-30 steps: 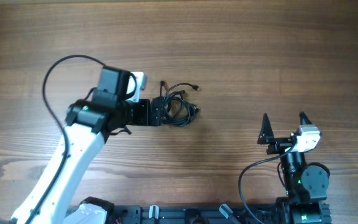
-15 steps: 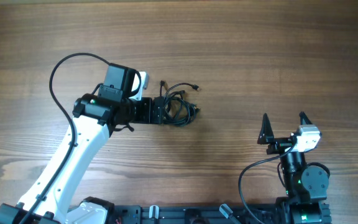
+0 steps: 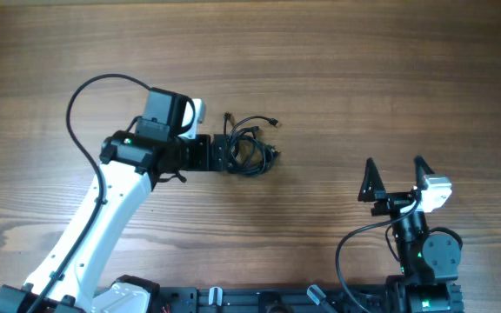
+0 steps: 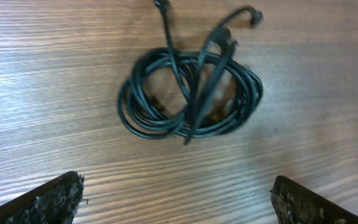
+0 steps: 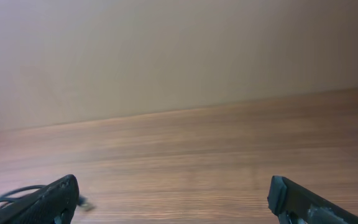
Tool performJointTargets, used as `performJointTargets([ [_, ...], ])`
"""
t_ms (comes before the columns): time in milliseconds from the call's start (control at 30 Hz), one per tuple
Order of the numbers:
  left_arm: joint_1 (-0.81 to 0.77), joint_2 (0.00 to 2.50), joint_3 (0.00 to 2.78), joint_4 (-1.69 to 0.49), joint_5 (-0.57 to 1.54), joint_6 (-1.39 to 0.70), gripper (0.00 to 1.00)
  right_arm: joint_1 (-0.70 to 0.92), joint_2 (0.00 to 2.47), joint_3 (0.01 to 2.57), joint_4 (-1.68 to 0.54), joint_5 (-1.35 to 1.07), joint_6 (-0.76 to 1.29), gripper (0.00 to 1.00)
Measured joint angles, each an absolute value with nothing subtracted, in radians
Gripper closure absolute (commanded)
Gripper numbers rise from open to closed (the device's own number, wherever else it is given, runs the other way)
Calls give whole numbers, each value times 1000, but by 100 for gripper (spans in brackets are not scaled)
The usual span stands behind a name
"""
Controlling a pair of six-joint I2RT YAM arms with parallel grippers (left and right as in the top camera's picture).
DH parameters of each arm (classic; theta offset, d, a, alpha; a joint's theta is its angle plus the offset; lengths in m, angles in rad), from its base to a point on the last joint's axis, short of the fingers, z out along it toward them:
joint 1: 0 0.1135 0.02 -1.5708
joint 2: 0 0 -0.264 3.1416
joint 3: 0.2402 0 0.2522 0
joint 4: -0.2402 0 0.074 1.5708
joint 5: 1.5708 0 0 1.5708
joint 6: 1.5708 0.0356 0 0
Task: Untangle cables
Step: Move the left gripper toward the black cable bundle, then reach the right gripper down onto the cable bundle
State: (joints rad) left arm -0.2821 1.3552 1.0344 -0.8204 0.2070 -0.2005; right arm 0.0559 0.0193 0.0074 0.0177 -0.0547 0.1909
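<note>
Thin black cables (image 4: 207,93) sit bunched in one loose tangled coil, flat on the wood table (image 3: 364,78), with plug ends poking out one side.

The left arm (image 3: 116,204) has shifted slightly, with the left gripper (image 3: 229,155) staying about as close to the cables as before. The right gripper (image 3: 394,163), well apart from the cables, has turned slightly.
</note>
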Motion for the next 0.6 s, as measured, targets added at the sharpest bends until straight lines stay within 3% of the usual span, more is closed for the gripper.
performJointTargets([
  [267, -202, 1355, 1034, -808, 207, -223, 0, 56, 119, 268, -246, -149, 273, 0],
  [433, -154, 1356, 1034, -798, 206, -252, 0, 55, 430, 564, -462, -258, 287, 0],
  [600, -146, 1356, 1034, -805, 206, -258, 0, 54, 771, 720, -393, -568, 387, 0],
])
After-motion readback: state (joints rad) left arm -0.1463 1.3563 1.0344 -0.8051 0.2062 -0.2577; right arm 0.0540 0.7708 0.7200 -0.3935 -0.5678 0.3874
